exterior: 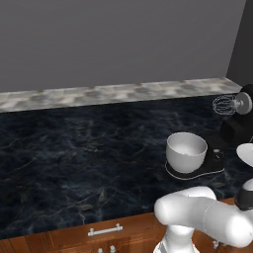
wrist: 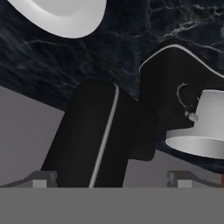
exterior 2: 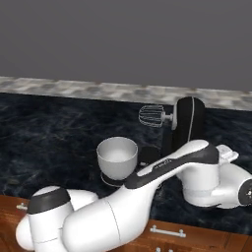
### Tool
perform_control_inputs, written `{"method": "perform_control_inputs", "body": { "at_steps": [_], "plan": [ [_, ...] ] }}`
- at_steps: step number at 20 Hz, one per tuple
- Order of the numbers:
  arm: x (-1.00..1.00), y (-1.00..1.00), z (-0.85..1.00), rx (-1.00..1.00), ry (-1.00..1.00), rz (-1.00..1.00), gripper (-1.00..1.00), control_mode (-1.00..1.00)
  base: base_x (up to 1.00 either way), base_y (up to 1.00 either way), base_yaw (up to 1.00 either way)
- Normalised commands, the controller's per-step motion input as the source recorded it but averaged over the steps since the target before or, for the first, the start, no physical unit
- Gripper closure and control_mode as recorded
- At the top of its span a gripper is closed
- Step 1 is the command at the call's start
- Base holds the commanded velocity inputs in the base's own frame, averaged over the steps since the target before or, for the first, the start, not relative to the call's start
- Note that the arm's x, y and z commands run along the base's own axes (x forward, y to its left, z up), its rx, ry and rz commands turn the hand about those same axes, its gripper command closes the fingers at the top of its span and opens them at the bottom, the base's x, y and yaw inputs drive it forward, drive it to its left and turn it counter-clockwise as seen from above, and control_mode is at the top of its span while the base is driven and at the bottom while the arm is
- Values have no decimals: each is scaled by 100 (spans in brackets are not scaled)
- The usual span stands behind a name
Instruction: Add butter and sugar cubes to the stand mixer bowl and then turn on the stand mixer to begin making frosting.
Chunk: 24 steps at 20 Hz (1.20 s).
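Observation:
The stand mixer bowl [exterior: 186,150] [exterior 2: 117,155] stands upright on the black stand mixer's flat oval base [exterior: 197,171], its pale inside facing up. The stand mixer [exterior 2: 189,120] has its head tilted back, so the silver wire whisk [exterior: 225,105] [exterior 2: 151,116] hangs in the air behind and above the bowl. In the rolled hand view the mixer's black head [wrist: 98,131] looms close ahead, and the bowl [wrist: 203,127] sits at the right. My gripper [wrist: 113,180] is open beside the mixer, fingertips [wrist: 41,179] wide apart with nothing held.
A dark marble counter [exterior: 74,148] stretches left of the mixer, backed by a pale stone strip [exterior: 99,94] and a grey wall. Wooden drawers with a metal handle [exterior: 105,230] run along the counter's front edge. My arm [exterior 2: 162,172] crosses in front of the mixer.

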Motion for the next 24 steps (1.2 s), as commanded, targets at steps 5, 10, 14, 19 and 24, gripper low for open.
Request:
{"method": "perform_control_inputs", "body": {
  "at_steps": [5, 10, 14, 19, 24],
  "plan": [
    [37, -2, 0, 1, -3, 13, -100, -100, 0, 0, 0],
    [48, -3, 0, 0, 0, 16, -100, -100, 0, 0, 0],
    [33, -1, 0, 0, 0, 15, -100, -100, 0, 0, 0],
    [-4, 18, 9, -1, 0, 10, -100, -100, 0, 0, 0],
    [-2, 57, 6, -4, 1, 9, -100, -100, 0, 0, 0]
  ]
}}
